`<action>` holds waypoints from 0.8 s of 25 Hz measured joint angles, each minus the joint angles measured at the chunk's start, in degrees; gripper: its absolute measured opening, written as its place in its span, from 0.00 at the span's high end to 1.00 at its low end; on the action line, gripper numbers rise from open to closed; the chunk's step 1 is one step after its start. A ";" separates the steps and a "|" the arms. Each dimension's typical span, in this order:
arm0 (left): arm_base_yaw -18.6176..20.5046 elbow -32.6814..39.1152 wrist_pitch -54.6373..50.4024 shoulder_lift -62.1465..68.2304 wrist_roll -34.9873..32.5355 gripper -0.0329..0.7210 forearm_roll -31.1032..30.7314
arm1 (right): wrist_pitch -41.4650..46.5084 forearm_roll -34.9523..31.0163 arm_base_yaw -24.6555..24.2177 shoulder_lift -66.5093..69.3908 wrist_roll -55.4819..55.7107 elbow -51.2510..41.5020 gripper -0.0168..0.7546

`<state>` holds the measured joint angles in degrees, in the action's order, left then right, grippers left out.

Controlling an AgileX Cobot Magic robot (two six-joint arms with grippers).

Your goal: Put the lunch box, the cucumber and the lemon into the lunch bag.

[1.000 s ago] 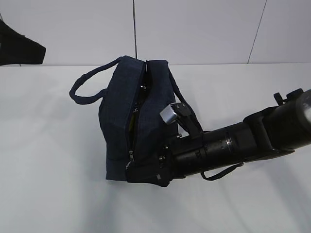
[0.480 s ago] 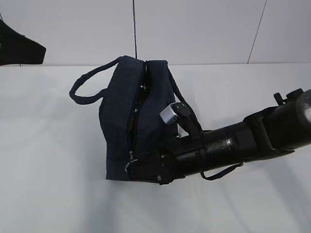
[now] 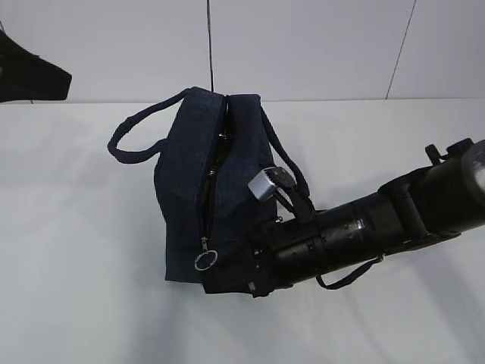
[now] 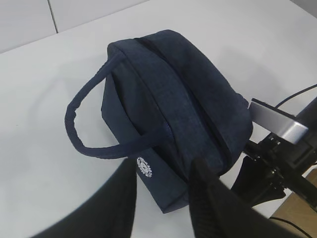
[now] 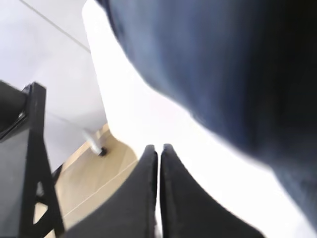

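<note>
Navy lunch bag (image 3: pixel 212 182) mid-frame on white table (image 3: pixel 76 288), zipper partly open. Right gripper (image 5: pixel 158 163) closed on nothing, lower centre. Left gripper (image 4: pixel 163 198) parted, empty, upper left.

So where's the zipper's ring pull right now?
In the exterior view the ring pull hangs at the near, lower end of the bag, left of centre, just left of the right arm's tip.

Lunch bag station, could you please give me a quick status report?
Right gripper shut, empty, beside the lunch bag. Left gripper part open, empty, up high, left of the bag. Bag upright, zipper slightly agape, ring pull hanging free. Nothing in the way.
</note>
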<state>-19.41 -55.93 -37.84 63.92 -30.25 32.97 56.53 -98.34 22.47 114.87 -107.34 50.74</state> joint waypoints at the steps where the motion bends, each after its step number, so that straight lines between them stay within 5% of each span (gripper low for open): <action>1: 0.00 0.00 0.00 0.00 0.00 0.64 0.00 | 0.00 0.49 0.00 0.00 0.91 0.00 0.98; 20: 0.00 0.00 -1.27 1.76 0.00 0.64 -4.99 | -3.51 0.77 0.00 -8.52 4.99 -0.83 0.98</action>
<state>-19.41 -55.93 -39.11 65.68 -30.25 27.98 53.02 -97.57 22.47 106.34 -102.35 49.92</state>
